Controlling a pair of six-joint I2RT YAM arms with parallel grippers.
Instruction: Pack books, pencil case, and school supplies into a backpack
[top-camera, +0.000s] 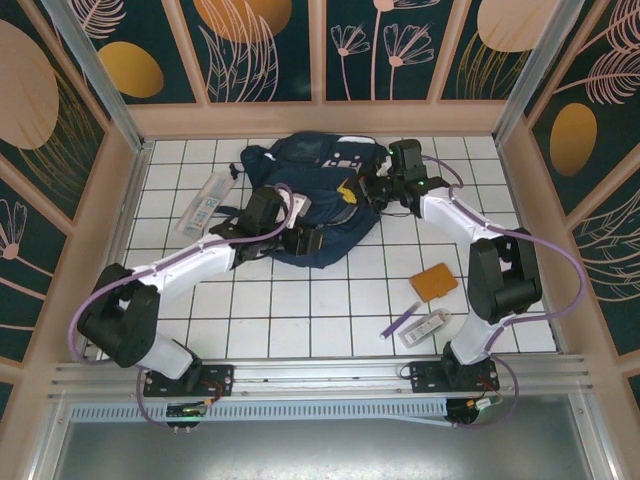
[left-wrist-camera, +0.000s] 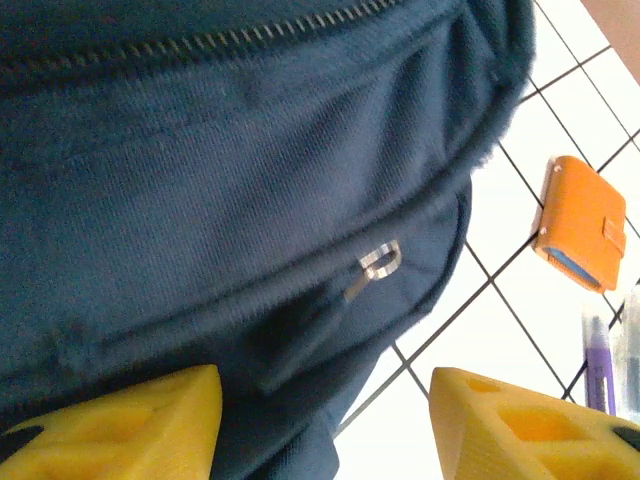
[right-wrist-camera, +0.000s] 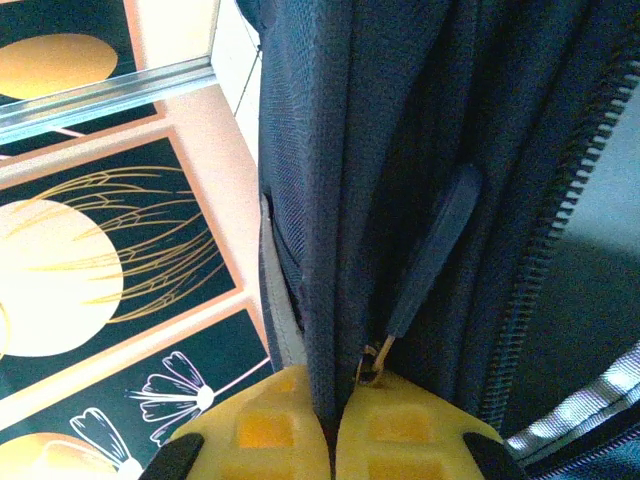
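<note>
A zipper-side fold of the large navy-blue fabric backpack (top-camera: 310, 200) is pinched by the right claw (right-wrist-camera: 335, 430); the left claw (left-wrist-camera: 325, 405) is held wide at its near edge. The small flat orange book (top-camera: 433, 282) is found right of the backpack, nearer the right arm.

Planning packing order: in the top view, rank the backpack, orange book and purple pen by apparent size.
1. backpack, by far largest.
2. orange book.
3. purple pen, roughly as long as the book but far slimmer.

My top camera looks down from behind; both wrist cameras press close on the same navy-blue fabric backpack (top-camera: 320, 180) (left-wrist-camera: 230, 180) (right-wrist-camera: 400, 150).
</note>
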